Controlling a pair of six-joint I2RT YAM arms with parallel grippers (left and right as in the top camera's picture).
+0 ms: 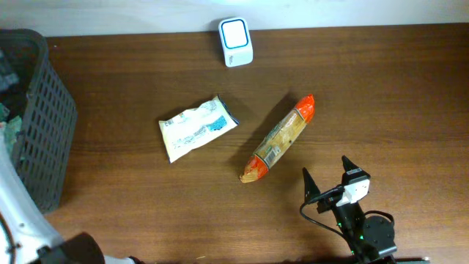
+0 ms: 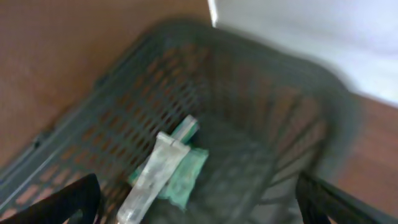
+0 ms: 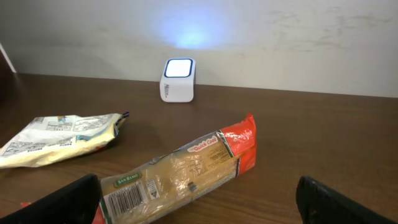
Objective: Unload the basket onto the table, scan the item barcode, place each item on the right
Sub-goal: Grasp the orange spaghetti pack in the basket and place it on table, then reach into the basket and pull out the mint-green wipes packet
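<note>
Gaping wide, both jaws; barcode [image 3: 125, 199] on pasta pack [image 3: 186, 171] clearest in right-wrist view.

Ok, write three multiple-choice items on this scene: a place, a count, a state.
1. Where is the white box-shaped scanner? A) table's near edge B) far edge, by the wall C) between the packets
2. How many packets lie on the brown wooden table? A) one B) two C) four
3. The right gripper is: A) open, empty B) shut on pasta C) shut on the scanner
Key: B, it stands beyond both packets; B, white crinkled packet and long orange-ended pasta packet; A, fingers apart, nothing between.
</note>
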